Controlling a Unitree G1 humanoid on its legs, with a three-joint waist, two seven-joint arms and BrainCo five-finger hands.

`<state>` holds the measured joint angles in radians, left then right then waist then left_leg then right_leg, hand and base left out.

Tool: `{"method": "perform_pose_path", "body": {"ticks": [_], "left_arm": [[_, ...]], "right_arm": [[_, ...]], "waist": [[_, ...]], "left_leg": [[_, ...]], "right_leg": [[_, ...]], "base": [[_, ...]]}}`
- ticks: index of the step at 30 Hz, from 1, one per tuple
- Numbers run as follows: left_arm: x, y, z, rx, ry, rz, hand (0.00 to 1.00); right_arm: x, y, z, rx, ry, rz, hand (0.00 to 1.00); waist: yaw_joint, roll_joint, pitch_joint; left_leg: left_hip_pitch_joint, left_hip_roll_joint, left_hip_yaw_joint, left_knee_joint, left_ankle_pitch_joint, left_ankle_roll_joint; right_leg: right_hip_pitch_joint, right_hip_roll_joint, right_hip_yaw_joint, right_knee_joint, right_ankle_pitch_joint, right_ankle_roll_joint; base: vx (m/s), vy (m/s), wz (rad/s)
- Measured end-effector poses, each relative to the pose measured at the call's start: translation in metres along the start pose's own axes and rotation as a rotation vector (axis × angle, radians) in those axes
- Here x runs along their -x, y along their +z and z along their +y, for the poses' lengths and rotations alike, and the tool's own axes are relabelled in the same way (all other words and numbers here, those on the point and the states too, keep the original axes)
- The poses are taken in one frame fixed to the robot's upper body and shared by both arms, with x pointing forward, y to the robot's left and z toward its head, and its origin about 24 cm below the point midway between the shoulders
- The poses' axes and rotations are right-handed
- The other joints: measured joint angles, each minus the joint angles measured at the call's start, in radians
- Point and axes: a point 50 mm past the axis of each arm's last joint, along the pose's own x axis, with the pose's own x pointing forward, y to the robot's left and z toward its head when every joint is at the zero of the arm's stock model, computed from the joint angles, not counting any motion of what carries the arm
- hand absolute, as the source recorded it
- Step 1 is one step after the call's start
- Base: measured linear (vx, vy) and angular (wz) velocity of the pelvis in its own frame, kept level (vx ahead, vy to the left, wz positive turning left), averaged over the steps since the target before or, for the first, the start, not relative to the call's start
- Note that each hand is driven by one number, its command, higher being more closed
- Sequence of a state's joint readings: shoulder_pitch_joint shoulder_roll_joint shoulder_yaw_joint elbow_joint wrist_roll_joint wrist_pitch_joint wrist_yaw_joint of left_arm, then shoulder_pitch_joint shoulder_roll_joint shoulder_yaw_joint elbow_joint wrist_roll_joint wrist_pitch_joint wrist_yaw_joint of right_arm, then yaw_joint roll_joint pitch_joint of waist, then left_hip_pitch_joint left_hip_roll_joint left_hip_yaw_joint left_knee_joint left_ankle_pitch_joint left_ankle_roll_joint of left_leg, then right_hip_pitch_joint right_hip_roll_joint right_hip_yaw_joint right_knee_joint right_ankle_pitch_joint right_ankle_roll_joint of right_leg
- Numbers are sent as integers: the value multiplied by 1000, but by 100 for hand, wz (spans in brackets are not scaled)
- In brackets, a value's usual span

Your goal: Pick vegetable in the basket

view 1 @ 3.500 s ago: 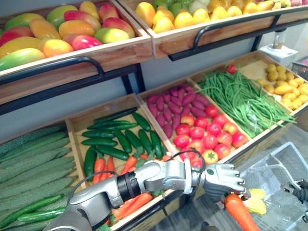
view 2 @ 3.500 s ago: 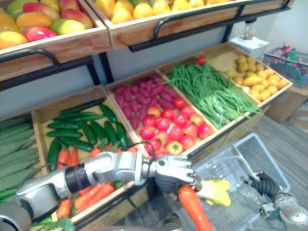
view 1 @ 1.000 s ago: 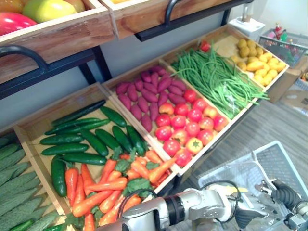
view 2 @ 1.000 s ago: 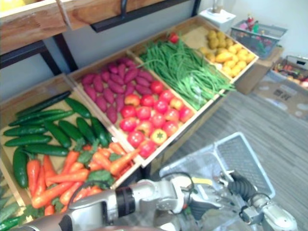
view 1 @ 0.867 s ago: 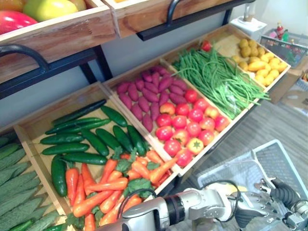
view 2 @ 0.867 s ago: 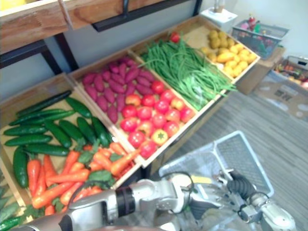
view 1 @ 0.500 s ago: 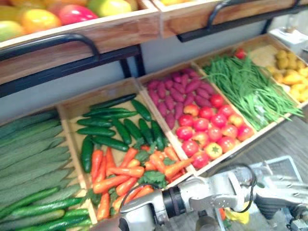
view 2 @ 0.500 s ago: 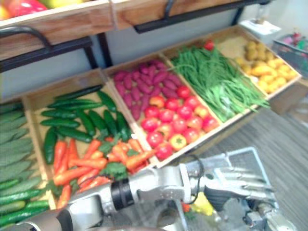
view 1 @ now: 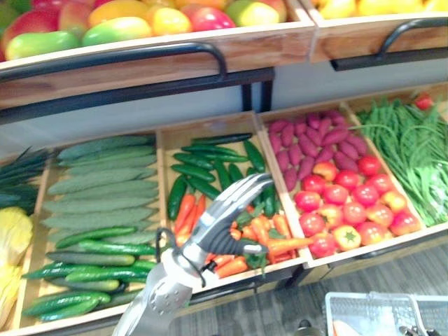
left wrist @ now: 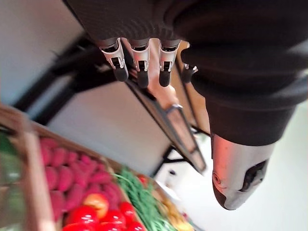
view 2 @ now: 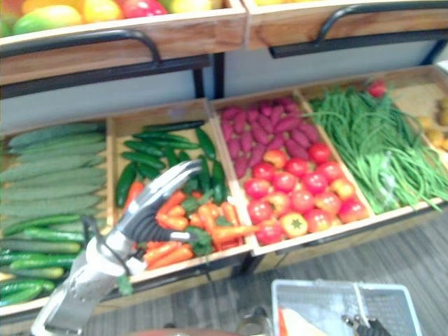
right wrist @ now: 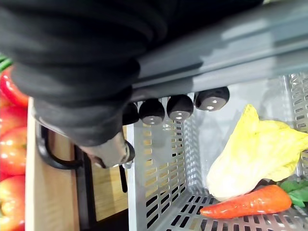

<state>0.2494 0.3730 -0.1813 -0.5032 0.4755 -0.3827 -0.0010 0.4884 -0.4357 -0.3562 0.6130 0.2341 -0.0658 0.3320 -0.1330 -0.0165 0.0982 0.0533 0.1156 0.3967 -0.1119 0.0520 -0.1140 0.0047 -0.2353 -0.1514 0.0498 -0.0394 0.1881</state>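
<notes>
In the basket (right wrist: 159, 185) the right hand (right wrist: 179, 107) grips lies a carrot (right wrist: 245, 204).

Head eyes overlook crates (view 1: 161, 182); wrist cameras sit close, right by basket (right wrist: 159, 159).

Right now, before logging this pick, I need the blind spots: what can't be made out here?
Basket: eye views, bottom edge cuts it off; contents barely show.
Crate carrots under the left robot hand: covered by it in the eye views; contact unclear.
Basket's carrot: right wrist view, its leaves run off the edge.
Right robot hand, curled round the handle: palm hidden by its cover.
</notes>
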Motion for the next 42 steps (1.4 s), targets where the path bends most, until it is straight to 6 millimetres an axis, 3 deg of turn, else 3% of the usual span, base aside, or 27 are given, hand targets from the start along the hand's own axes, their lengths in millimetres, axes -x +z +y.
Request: {"method": "perform_pose_path", "body": {"ticks": [3, 6, 9, 12, 17, 21, 25, 28, 30, 34, 38, 42], "left_arm": [[26, -17, -3, 33, 80, 177, 0], [65, -60, -9, 18, 125, 461, 0], [99, -86, -4, -36, 213, 670, 0], [126, -102, 5, -91, 271, 808, 0], [201, -126, 24, -206, 483, 1180, 0], [252, -128, 35, -268, 644, 1431, 0], [304, -120, 30, -248, 809, 1701, 0], [348, -106, 7, -119, 926, 1951, 0], [376, -89, -22, 54, 916, 2143, 0], [384, -75, -68, 391, 757, 2247, 0], [349, -87, -110, 620, 422, 2131, 0], [309, -103, -136, 681, 281, 2017, 0]], "right_arm": [[0, -15, -1, -42, -67, 43, 100], [-2, -28, 2, -88, -121, 80, 100], [0, -38, 1, -109, -168, 113, 100], [3, -46, 1, -148, -208, 134, 100], [4, -55, -1, -219, -297, 161, 100], [7, -63, 1, -286, -360, 179, 100], [8, -68, 6, -323, -380, 191, 100], [4, -66, 9, -337, -381, 192, 100], [-2, -59, 9, -342, -378, 186, 100], [-14, -49, 9, -353, -368, 196, 100], [-20, -47, 14, -340, -357, 212, 100], [-23, -49, 29, -364, -350, 221, 100]], "waist": [[28, 6, -7], [39, 19, -20], [58, 25, -39], [73, 23, -43], [103, 25, -71], [115, 22, -73], [133, 21, -73], [135, 19, -74], [133, 16, -75], [131, 13, -76], [112, 13, -76], [106, 9, -75]], "left_leg": [[-12, 1, -32, 0, 8, 2], [-29, 2, -90, 0, 23, 6], [-55, 2, -146, 0, 35, 7], [-57, 0, -189, 0, 42, 15], [-84, -10, -259, 0, 57, 13], [-82, -16, -299, 0, 59, 13], [-72, -15, -296, 0, 58, 12], [-72, -11, -286, 0, 46, 17], [-69, -8, -263, 0, 40, 15], [-67, 3, -224, 0, 40, 14], [-48, 7, -202, 0, 33, 4], [-33, 12, -185, 0, 33, 1]], "right_leg": [[6, 0, -35, -1, -8, -13], [29, 0, -96, -1, -24, -21], [43, 2, -157, -4, -33, -23], [74, 3, -200, -7, -45, -23], [111, 5, -287, -14, -54, -17], [146, 5, -338, -15, -65, -20], [158, 6, -343, -14, -71, -27], [156, 7, -338, -14, -73, -30], [152, 6, -322, -15, -75, -32], [118, 10, -279, -12, -74, -32], [120, 11, -256, -11, -74, -32], [121, 16, -235, -8, -70, -26]], "base": [[-24, -15, 36], [-5, -24, 46], [14, -28, 55], [33, -29, 50], [49, -24, 45], [29, -31, 35], [3, -6, 3], [-37, -12, -8], [-45, -6, -20], [-4, -5, -27], [19, -13, -15], [51, -22, -17]]}}
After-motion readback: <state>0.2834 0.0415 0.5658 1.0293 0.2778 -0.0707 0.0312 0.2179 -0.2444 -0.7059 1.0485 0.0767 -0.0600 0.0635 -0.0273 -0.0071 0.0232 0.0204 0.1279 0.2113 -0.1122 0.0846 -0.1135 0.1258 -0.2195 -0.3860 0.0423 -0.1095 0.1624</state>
